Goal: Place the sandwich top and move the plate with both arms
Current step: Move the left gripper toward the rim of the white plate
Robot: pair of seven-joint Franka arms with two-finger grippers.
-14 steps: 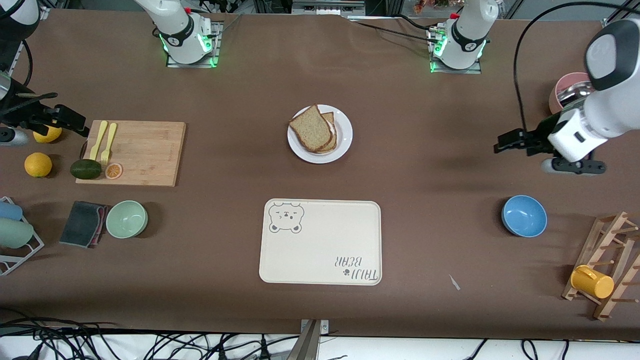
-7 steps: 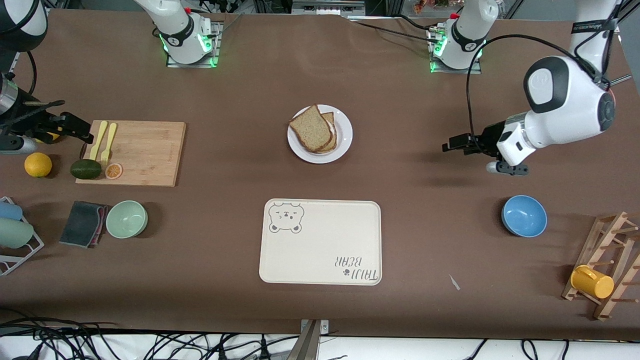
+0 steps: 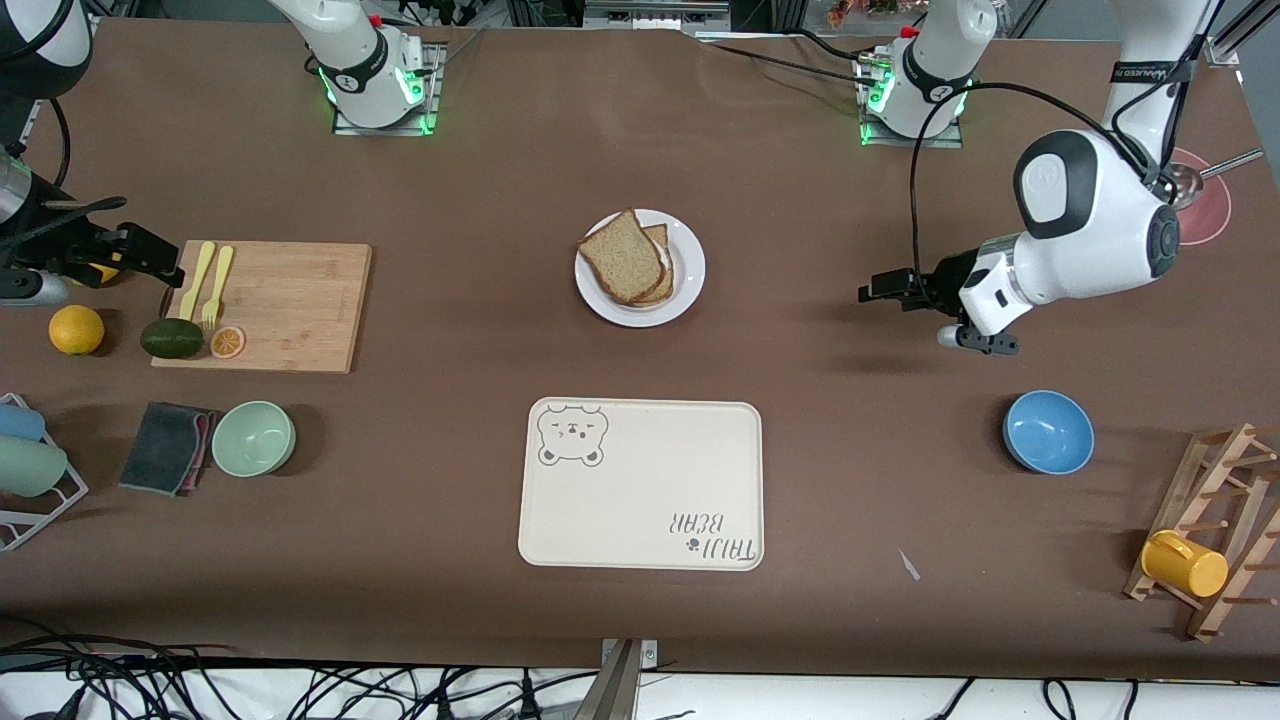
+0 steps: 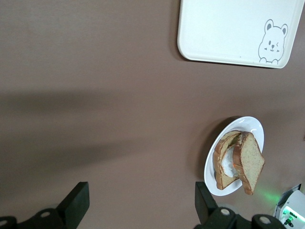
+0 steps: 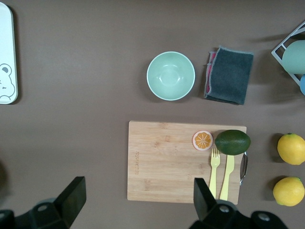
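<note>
The white plate (image 3: pixel 690 268) sits mid-table, farther from the front camera than the bear tray. The sandwich top (image 3: pixel 620 258), a light speckled slice, lies tilted on a lower slice on the plate. In the left wrist view the plate (image 4: pixel 252 125) and the sandwich top (image 4: pixel 249 163) show with egg white under the slice. My left gripper (image 3: pixel 873 290) is open and empty over bare table between the plate and the left arm's end; it also shows in the left wrist view (image 4: pixel 141 200). My right gripper (image 3: pixel 160 258) is open and empty over the cutting board's edge, as the right wrist view (image 5: pixel 138 198) shows.
The cream bear tray (image 3: pixel 640 485) lies nearer the front camera than the plate. A blue bowl (image 3: pixel 1048 432), a mug rack (image 3: pixel 1210 530) and a pink bowl (image 3: pixel 1205 205) are toward the left arm's end. A cutting board (image 3: pixel 290 305), green bowl (image 3: pixel 253 438), cloth (image 3: pixel 165 447) and lemon (image 3: pixel 76 329) are toward the right arm's end.
My left arm has swung in from the table's end toward the plate, with its gripper still open. My right gripper has hardly moved. The bread and plate have not moved.
</note>
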